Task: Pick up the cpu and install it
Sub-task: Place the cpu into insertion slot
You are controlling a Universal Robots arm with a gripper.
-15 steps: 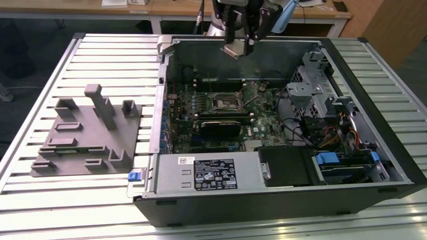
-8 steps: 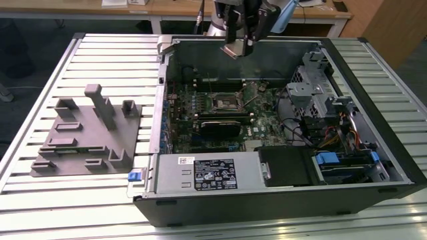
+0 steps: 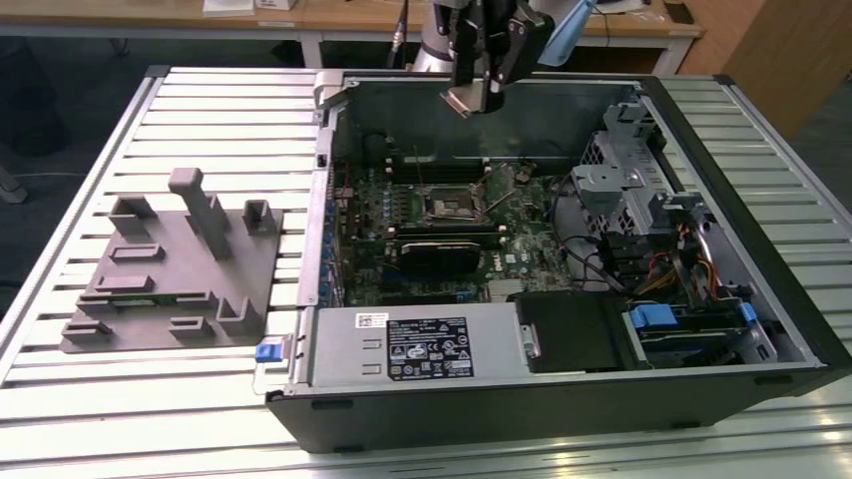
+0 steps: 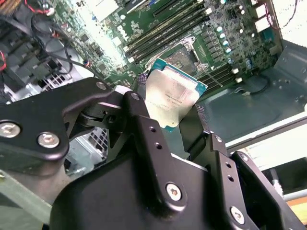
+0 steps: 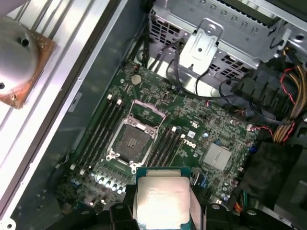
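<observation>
Black jaws pinch the cpu by opposite edges, high over the far side of the open computer case. We judge two risks: a thin edge grip could let it slip, and meeting the bare motherboard socket askew could bend pins.

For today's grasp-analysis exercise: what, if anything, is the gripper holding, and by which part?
The gripper holds the cpu, pinched by two opposite edges between its fingers, above the motherboard.

A slatted metal table carries a grey fixture toward the exterior view's left edge, just beside an open computer case.
</observation>
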